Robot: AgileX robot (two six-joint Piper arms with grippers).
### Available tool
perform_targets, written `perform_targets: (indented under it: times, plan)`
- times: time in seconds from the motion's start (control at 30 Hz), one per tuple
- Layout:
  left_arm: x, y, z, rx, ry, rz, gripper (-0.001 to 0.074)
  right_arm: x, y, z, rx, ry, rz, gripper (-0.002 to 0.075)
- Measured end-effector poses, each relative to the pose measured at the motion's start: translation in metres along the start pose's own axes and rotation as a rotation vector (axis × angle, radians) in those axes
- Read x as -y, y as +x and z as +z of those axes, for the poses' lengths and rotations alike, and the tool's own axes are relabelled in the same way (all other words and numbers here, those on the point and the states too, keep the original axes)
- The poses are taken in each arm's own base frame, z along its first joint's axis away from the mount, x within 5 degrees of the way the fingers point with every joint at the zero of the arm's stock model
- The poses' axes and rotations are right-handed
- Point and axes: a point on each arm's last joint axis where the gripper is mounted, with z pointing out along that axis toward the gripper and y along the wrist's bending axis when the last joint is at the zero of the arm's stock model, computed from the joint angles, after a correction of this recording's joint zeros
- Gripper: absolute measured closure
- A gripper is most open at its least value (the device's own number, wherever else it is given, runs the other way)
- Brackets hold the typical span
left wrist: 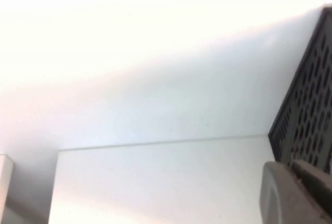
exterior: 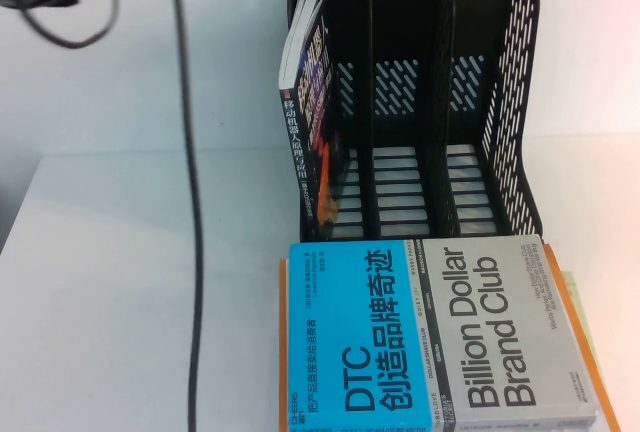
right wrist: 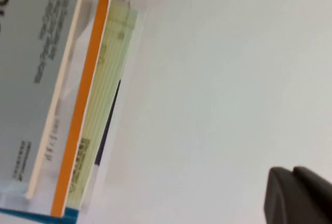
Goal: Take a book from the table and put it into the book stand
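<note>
The dark navy book with white Chinese title stands on end in the leftmost slot of the black book stand, leaning against its left wall. The stand's other two slots are empty. The stand sits at the back of the white table. My left gripper shows in the left wrist view and at the top left corner of the high view, shut and empty, above the table beside the stand's perforated side. My right gripper shows only in the right wrist view, shut and empty, over bare table to the side of the book stack.
A stack of books lies in front of the stand, topped by the blue-and-grey "Billion Dollar Brand Club" book, also in the right wrist view, with orange and pale green covers under it. A black cable hangs across the left side.
</note>
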Motion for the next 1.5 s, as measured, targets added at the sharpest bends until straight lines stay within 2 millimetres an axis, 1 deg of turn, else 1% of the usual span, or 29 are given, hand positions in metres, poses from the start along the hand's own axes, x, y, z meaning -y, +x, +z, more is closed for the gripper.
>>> perform_targets:
  times: [0.1, 0.13, 0.23, 0.37, 0.47, 0.53, 0.63, 0.77, 0.9, 1.03, 1.13, 1.23, 1.5]
  plan:
    - [-0.010, 0.008, -0.028, 0.068, 0.019, -0.048, 0.0734, 0.006, 0.006, -0.020, 0.109, 0.010, 0.054, 0.0728]
    - [-0.013, 0.015, -0.033, 0.085, 0.030, -0.059, 0.0734, 0.007, 0.009, -0.027, 0.152, 0.007, 0.073, 0.0728]
    - [-0.022, 0.036, -0.059, 0.158, 0.081, -0.076, 0.0734, 0.010, 0.018, -0.048, 0.269, -0.015, 0.111, 0.0728]
    - [-0.033, 0.073, -0.076, 0.193, 0.120, -0.069, 0.0734, 0.012, 0.035, -0.070, 0.403, -0.050, 0.140, 0.0728]
    - [-0.040, 0.100, -0.085, 0.208, 0.136, -0.051, 0.0734, 0.012, 0.051, -0.074, 0.483, -0.071, 0.151, 0.0728]
    - [-0.045, 0.115, -0.092, 0.229, 0.150, -0.044, 0.0734, 0.009, 0.063, -0.070, 0.514, -0.091, 0.158, 0.0728]
    - [-0.050, 0.133, -0.100, 0.265, 0.172, -0.037, 0.0734, 0.005, 0.082, -0.055, 0.511, -0.101, 0.156, 0.0728]
    - [-0.055, 0.151, -0.107, 0.296, 0.190, -0.034, 0.0734, -0.001, 0.106, -0.033, 0.512, -0.122, 0.159, 0.0728]
    - [-0.058, 0.168, -0.107, 0.291, 0.192, -0.030, 0.0734, -0.006, 0.125, -0.017, 0.566, -0.151, 0.170, 0.0728]
    - [-0.060, 0.178, -0.104, 0.280, 0.191, -0.017, 0.0734, -0.011, 0.140, -0.006, 0.633, -0.179, 0.185, 0.0728]
    - [-0.059, 0.183, -0.101, 0.271, 0.194, -0.013, 0.0734, -0.013, 0.147, 0.001, 0.668, -0.187, 0.190, 0.0728]
    - [-0.059, 0.185, -0.099, 0.266, 0.194, -0.011, 0.0735, -0.015, 0.150, 0.008, 0.678, -0.191, 0.190, 0.0728]
    - [-0.059, 0.186, -0.099, 0.265, 0.195, -0.011, 0.0735, -0.015, 0.149, 0.009, 0.691, -0.196, 0.192, 0.0728]
